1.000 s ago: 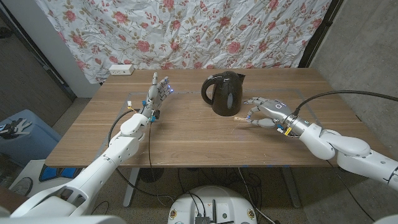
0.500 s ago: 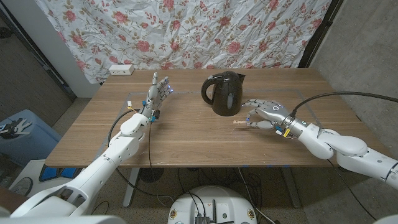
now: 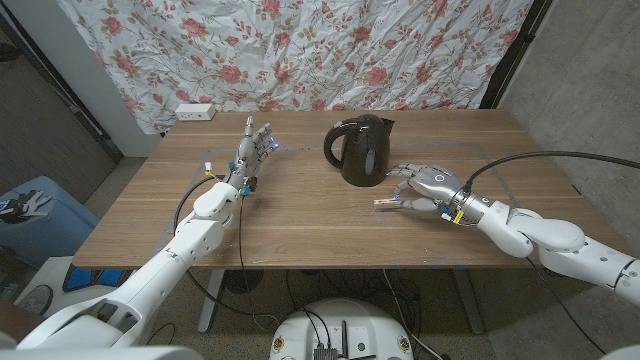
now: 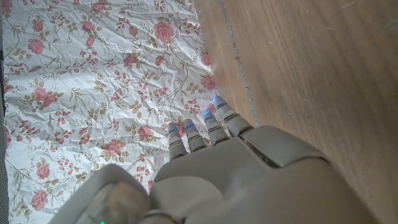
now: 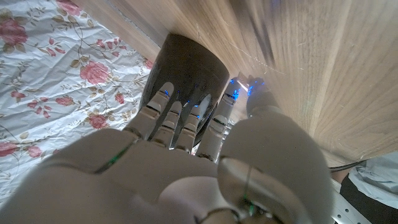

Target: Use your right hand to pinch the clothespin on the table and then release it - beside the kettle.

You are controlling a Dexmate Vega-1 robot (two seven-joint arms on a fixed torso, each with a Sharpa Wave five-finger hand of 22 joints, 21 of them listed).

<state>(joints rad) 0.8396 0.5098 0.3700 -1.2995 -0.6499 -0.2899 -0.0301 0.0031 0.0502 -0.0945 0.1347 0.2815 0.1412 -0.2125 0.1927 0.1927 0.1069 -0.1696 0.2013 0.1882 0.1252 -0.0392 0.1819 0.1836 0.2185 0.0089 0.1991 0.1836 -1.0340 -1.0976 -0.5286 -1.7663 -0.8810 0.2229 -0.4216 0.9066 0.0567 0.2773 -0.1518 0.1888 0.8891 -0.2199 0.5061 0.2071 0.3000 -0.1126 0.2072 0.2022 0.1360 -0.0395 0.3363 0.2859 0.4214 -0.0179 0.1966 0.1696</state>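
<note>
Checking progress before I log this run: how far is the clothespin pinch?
Done: the right hand has reached the clothespin, which it holds off the table beside the kettle. In hand: its fingertips hold the pin's end. Left: release. The left hand waits, fingers apart.

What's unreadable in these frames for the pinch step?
- Clothespin: tiny in the head view at the right hand's fingertips; grip force cannot be told.
- Right wrist view: the fingertips are in view, but only the clothespin's end shows between thumb and index finger; the kettle sits beyond.
- Left hand: in the left wrist view its back hides the palm side.
- Kettle's far side: hidden by its own body in the head view.
</note>
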